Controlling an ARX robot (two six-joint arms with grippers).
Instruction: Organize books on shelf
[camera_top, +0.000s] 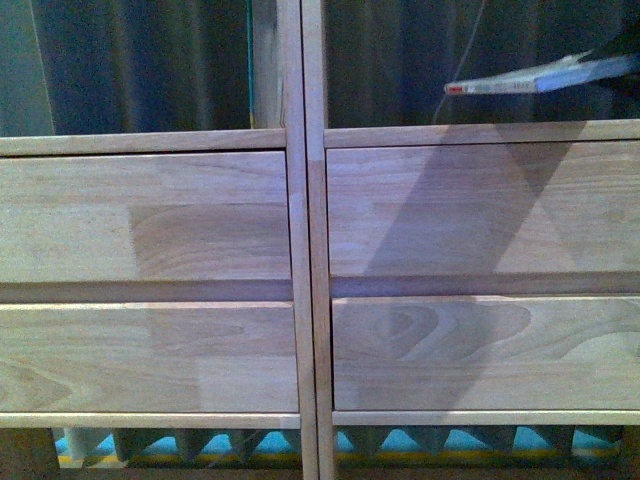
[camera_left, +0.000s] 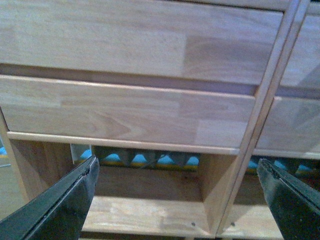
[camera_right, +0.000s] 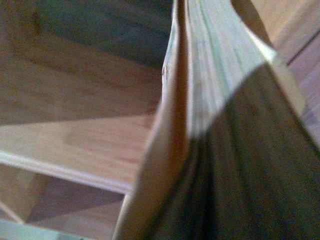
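The pale wood shelf (camera_top: 305, 250) fills the front view, with four drawer fronts and open compartments above. A thin book (camera_top: 530, 80) with a whitish-grey spine and a red mark at its left end hangs nearly flat in the upper right compartment, held from the right by my right gripper, whose dark body only just shows at the frame edge (camera_top: 622, 45). In the right wrist view the book's page edges (camera_right: 215, 100) fill the frame and hide the fingers. My left gripper (camera_left: 177, 172) is open and empty, its dark fingers (camera_left: 65, 200) spread in front of the shelf's lower compartment (camera_left: 145, 215).
A vertical wood divider (camera_top: 265, 60) stands in the upper left compartment. Dark curtain folds show behind the open-backed compartments. Blue and yellow foam shows under the drawers (camera_top: 200, 445). A thin cable (camera_top: 470, 50) hangs behind the book.
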